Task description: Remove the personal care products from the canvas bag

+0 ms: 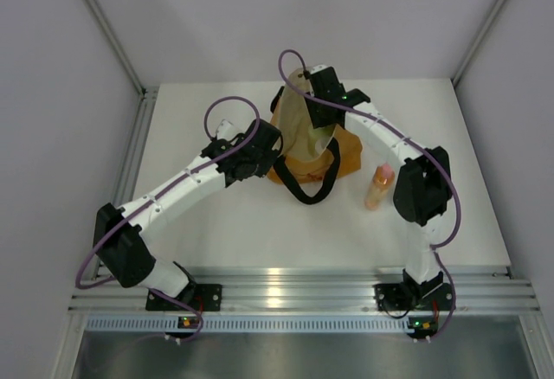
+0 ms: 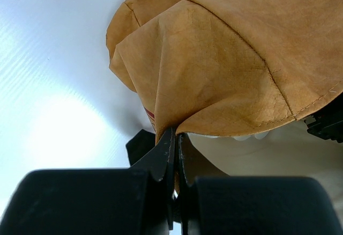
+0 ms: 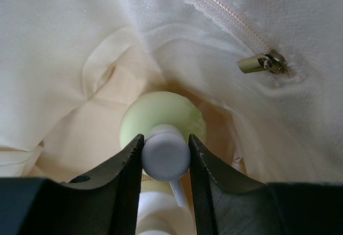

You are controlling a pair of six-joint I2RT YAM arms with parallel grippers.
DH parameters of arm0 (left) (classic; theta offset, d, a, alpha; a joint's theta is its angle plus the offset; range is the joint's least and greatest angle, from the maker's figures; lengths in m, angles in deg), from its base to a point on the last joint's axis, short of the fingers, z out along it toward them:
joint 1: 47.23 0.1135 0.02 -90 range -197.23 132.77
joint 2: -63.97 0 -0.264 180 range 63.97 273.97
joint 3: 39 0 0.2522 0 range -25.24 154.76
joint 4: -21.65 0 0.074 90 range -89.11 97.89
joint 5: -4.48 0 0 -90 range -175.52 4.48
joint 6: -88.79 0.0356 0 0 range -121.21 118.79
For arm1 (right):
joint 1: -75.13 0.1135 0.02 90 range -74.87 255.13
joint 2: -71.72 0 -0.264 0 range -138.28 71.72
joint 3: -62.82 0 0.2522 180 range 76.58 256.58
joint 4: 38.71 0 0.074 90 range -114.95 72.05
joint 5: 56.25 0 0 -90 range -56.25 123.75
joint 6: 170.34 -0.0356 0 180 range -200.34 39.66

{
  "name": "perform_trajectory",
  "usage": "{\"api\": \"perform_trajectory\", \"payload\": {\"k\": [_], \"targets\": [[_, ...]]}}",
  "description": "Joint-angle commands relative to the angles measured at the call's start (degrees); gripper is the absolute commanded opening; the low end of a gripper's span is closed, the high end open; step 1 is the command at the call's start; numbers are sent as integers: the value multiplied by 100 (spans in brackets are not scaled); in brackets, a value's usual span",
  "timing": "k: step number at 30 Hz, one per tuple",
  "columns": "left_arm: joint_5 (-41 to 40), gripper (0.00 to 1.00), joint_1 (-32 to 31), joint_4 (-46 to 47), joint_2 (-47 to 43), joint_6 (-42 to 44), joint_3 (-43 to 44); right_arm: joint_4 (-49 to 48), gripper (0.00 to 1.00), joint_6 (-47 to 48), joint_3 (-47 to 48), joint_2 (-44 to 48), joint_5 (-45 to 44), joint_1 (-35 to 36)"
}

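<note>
The mustard-orange canvas bag (image 1: 299,141) stands mid-table with its mouth held open. My left gripper (image 1: 265,147) is shut on the bag's left rim; in the left wrist view the jaws (image 2: 176,134) pinch the orange fabric (image 2: 230,68). My right gripper (image 1: 322,112) reaches down into the bag. In the right wrist view its jaws (image 3: 166,138) press both sides of the white pump head (image 3: 165,157) of the pale-green pump bottle (image 3: 161,111). A whitish rounded container (image 3: 161,213) lies below it, mostly hidden. The orange bottle with pink cap (image 1: 379,186) stands on the table right of the bag.
The bag's black loop handle (image 1: 307,184) lies on the table in front of it. Cream lining with a zip and metal pull (image 3: 262,63) surrounds the right gripper closely. An aluminium rail (image 1: 294,292) runs along the near edge, with walls on both sides.
</note>
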Motion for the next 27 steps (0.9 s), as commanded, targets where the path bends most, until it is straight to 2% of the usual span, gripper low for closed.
{"api": "perform_trajectory", "payload": {"k": [1,4,15,27], "targets": [[-76,0,-10,-81,59,46,-95,-32,13,-104,-188,-7,251,-51],[-76,0,-10,-90,50,38,-121,-32,0,-157,-162,80,278,-25],[-120,0,-10,-90,33,3,-121,-14,0,-254,470,546,-12,239],[-146,0,-81,-99,42,-50,-95,-5,0,-315,541,915,-127,520]]}}
